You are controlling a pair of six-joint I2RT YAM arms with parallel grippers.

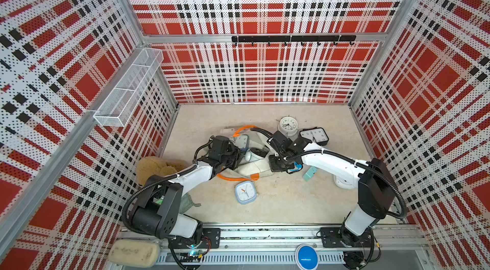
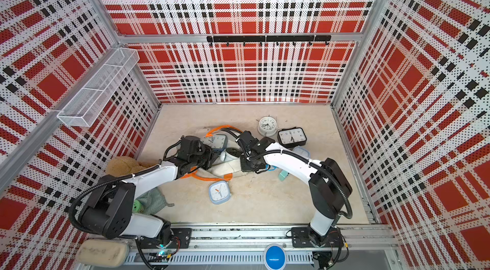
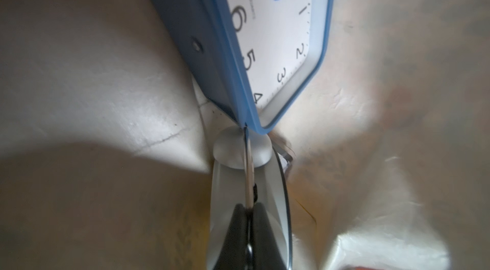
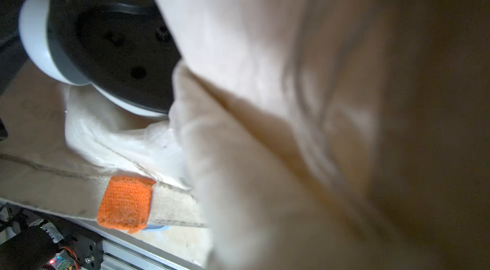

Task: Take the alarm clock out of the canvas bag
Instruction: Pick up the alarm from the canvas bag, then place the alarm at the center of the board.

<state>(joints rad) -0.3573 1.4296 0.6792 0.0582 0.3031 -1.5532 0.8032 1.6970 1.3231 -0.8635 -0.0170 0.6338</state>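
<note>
Two clocks lie at the bag, which is slumped in the middle of the table with its orange handles splayed: a blue square clock and a round clock with a black back. I judge this to be the reaching-in step, not the lifting one.

My left gripper is inside the mouth with cream cloth on both sides. Its jaws are together, pinching a thin tan strip (what it belongs to I cannot tell). The blue square clock stands on edge just beyond, white face and black numerals showing, one corner touching a small grey dome.

My right gripper is at the bag's other side. Cloth fills its wrist view, so I cannot tell whether those jaws are apart or together. The round clock rests on the canvas near an orange handle tab, between my two grippers in both top views.

Next, I think, the left must drop the strip, open wide enough for the blue case's thick edge, and draw it out while the right pins the cloth. Otherwise the soft canvas will likely drag along.

Outside the bag lie a loose blue clock, a white clock and a black clock.
</note>
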